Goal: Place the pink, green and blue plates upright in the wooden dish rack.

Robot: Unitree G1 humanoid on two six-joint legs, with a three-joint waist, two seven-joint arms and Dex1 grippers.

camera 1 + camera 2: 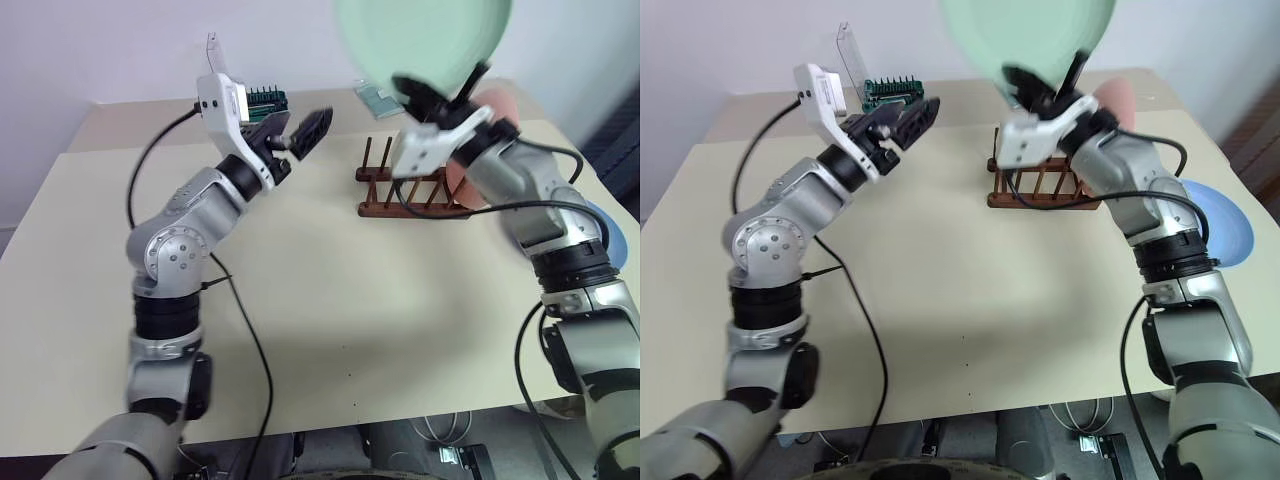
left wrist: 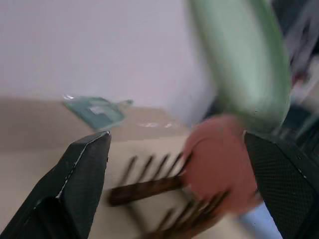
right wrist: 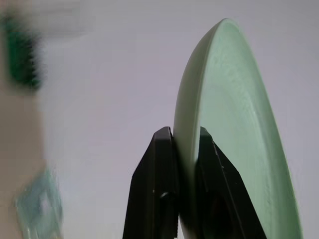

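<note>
One green plate [image 1: 425, 40] sits at the top of the frame, pinched at its rim by our right hand [image 3: 185, 149]. Our left hand [image 1: 300, 133] gapes wide, empty, upper left of the wooden dish rack [image 1: 410, 195], where the pink plate [image 2: 217, 164] stands; the blue plate [image 1: 1220, 222] lies at the right edge.

Mint green plate [image 1: 420, 40], reddish-brown rack [image 1: 410, 190]

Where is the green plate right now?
The green plate is held edge-on in the right gripper, raised above the wooden dish rack at the table's far side.
</note>
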